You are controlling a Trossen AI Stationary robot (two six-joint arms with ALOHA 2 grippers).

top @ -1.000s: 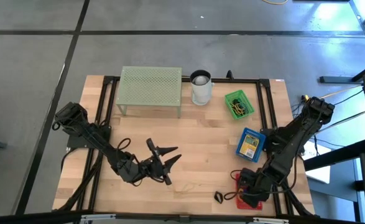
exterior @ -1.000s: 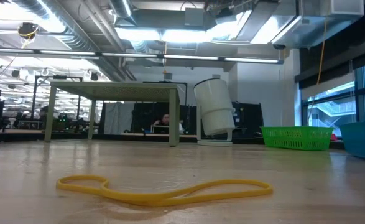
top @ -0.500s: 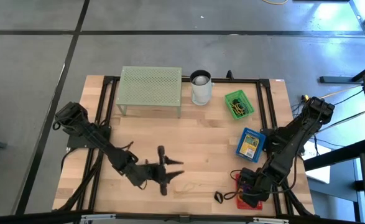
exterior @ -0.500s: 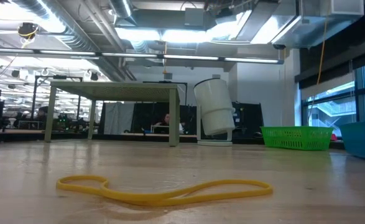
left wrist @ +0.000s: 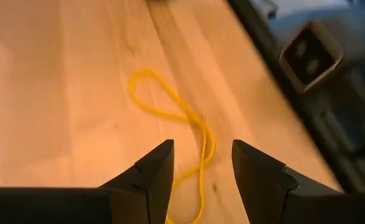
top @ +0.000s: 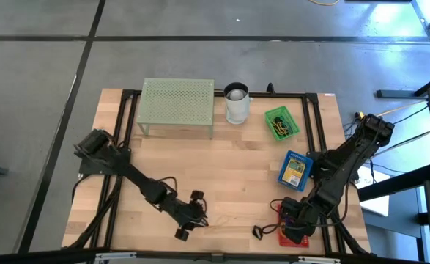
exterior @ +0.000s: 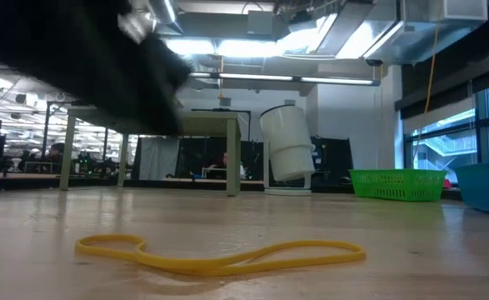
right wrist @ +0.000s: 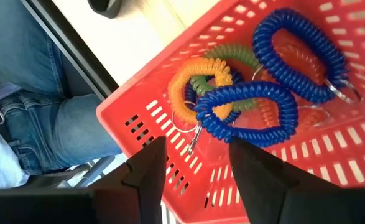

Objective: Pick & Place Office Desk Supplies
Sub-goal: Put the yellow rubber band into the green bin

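The left pincer (top: 193, 216) was seen low over the front of the wooden counter (top: 229, 161), its two dark fingers (left wrist: 146, 177) parted with nothing between them. Just ahead of those fingers a yellow rubber band (left wrist: 176, 127) lay flat on the wood in a loose figure-of-eight; in the low view the same band (exterior: 219, 252) rested untouched on the surface, with a dark blurred shape, probably the left arm, crossing overhead.

The right pincer (top: 291, 227) was held at the counter's front right corner, over a red basket (right wrist: 170, 118). Its fingers (right wrist: 148, 168) stood apart and gripped nothing. Inside the basket lay blue coil bands (right wrist: 244, 106), an orange coil band (right wrist: 191, 78) and a green one (right wrist: 235, 56), tangled together. Beyond the basket's edge a person's leg in blue jeans (right wrist: 27, 81) was visible.

Further back on the counter were seen a blue box (top: 294, 169), a green basket (top: 281, 122), a white cup (top: 236, 103) and a pale green mesh stand (top: 178, 103).
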